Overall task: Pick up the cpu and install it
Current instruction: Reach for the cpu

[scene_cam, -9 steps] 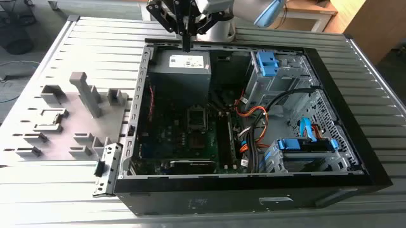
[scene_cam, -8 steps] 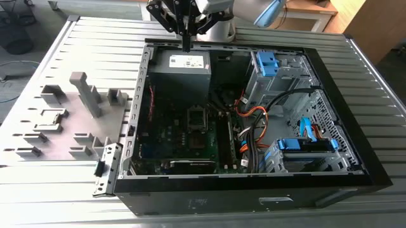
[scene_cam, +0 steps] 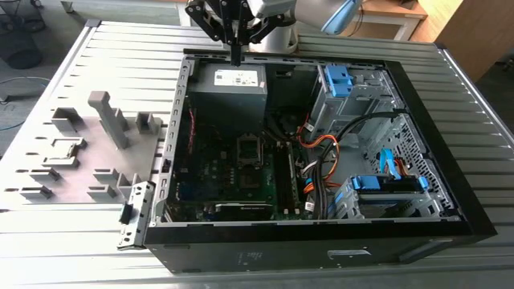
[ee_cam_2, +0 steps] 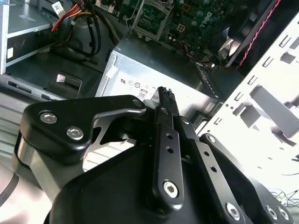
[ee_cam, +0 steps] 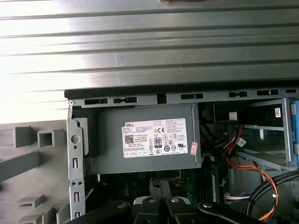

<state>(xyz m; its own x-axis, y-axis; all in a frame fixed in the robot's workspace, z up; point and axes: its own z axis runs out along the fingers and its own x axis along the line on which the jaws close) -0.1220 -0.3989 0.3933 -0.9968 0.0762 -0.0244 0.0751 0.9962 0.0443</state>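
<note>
My gripper [scene_cam: 236, 57] hangs over the far end of the open computer case [scene_cam: 449, 198], just above the grey power supply [scene_cam: 227, 84]. In the second wrist view its black fingers [ee_cam_2: 164, 100] press together with nothing between them. A small pale flat square, which looks like the cpu [scene_cam: 69, 146], lies in a grey holder on the tray at the exterior view's left, far from the gripper. The motherboard's metal-framed socket [scene_cam: 247, 147] sits mid-case, also seen as a socket [ee_cam_2: 152, 16] in the second wrist view.
Several grey holder blocks [scene_cam: 108, 117] stand on the tray left of the case. Orange and black cables [scene_cam: 321, 150] and blue drive bays [scene_cam: 337, 78] fill the case's right side. The case stands on a ribbed metal table [scene_cam: 120, 54]. The power supply's label [ee_cam: 154, 137] faces the first wrist camera.
</note>
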